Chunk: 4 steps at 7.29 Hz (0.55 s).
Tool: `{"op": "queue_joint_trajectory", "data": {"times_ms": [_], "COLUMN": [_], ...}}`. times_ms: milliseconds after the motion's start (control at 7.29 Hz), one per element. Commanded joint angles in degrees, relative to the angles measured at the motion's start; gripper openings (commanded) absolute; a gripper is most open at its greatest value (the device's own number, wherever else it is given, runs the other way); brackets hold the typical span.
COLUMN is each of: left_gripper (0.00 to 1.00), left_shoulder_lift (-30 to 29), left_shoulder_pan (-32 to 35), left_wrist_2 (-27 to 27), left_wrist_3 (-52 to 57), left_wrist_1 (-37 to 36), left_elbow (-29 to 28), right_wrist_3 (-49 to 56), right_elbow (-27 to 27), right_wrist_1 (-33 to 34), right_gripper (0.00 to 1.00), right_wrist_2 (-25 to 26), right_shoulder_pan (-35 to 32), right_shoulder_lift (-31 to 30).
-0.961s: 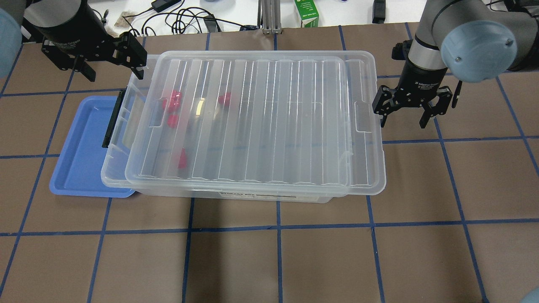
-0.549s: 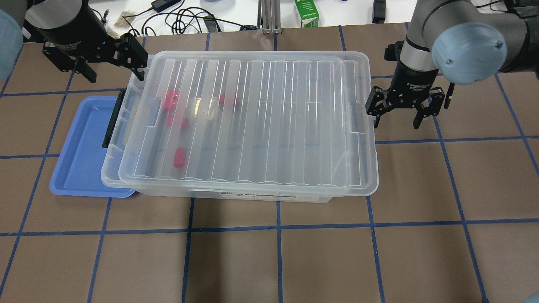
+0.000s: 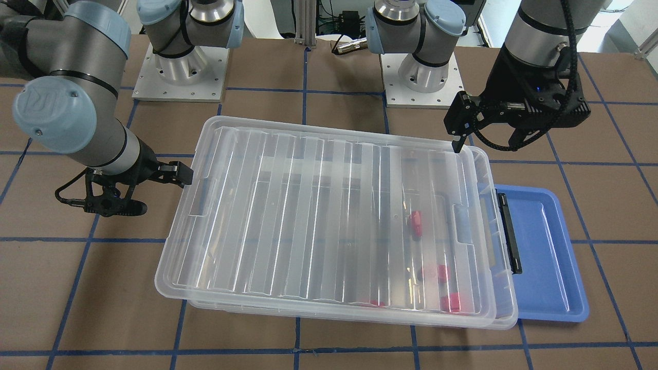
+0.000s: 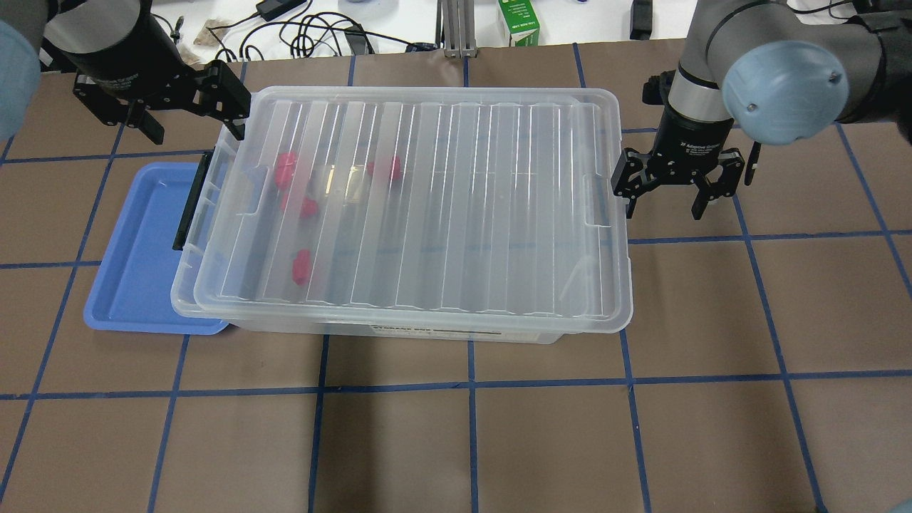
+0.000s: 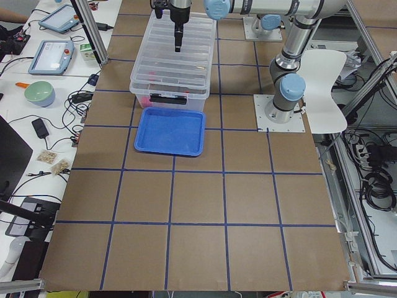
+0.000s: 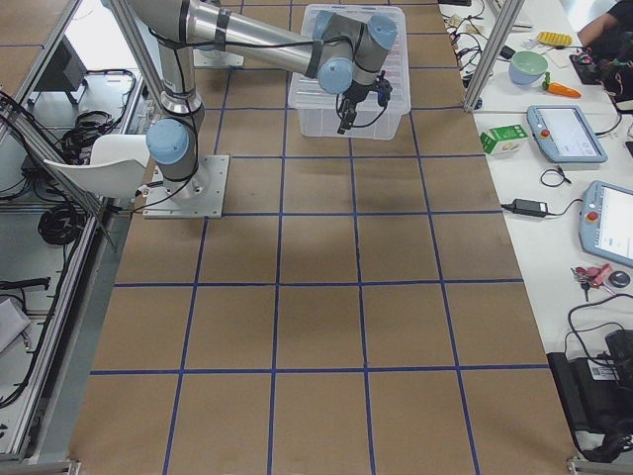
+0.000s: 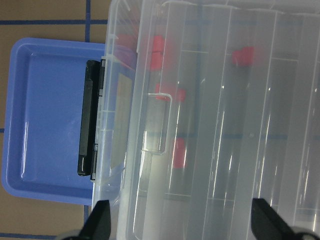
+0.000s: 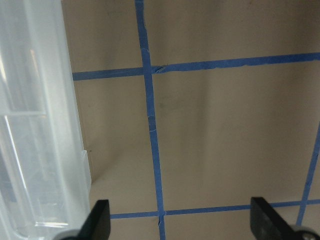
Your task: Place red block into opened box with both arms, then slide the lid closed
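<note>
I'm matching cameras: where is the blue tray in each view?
Front-facing: blue tray, right.
Overhead: blue tray, left.
Exterior left: blue tray, upper centre.
Exterior right: not seen.
Left wrist: blue tray, left.
Right wrist: absent.
Landmark: black latch beside it.

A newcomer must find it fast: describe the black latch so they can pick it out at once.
Find the big clear box mid-table, under its ribbed lid. On its short end over the blue tray, the latch is a narrow bar along that wall. Nothing else on the box is black; its neighbours are clear or blue plastic.
</note>
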<state>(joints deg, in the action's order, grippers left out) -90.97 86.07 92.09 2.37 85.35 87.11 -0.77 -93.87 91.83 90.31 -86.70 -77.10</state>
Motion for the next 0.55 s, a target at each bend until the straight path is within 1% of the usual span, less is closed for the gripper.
{"op": "queue_joint_trajectory", "data": {"times_ms": [0, 412], "left_gripper": [1.0, 1.0], "left_shoulder_lift": [0.0, 0.09], "left_shoulder_pan": [0.06, 0.15], "left_wrist_2": [0.02, 0.02], "left_wrist_3": [0.0, 0.0], "left_wrist_1": [-0.01, 0.25], "left_elbow": [0.08, 0.08], "right_wrist_3": [-0.02, 0.07], "right_elbow": [-0.09, 0.35], "right_wrist_1": [0.02, 0.02], "right_gripper": [1.0, 1.0], "right_wrist_2": [-0.66, -0.66], "right_shoulder_pan": [-0.4, -0.49], "right_shoulder_lift": [0.1, 0.11]}}
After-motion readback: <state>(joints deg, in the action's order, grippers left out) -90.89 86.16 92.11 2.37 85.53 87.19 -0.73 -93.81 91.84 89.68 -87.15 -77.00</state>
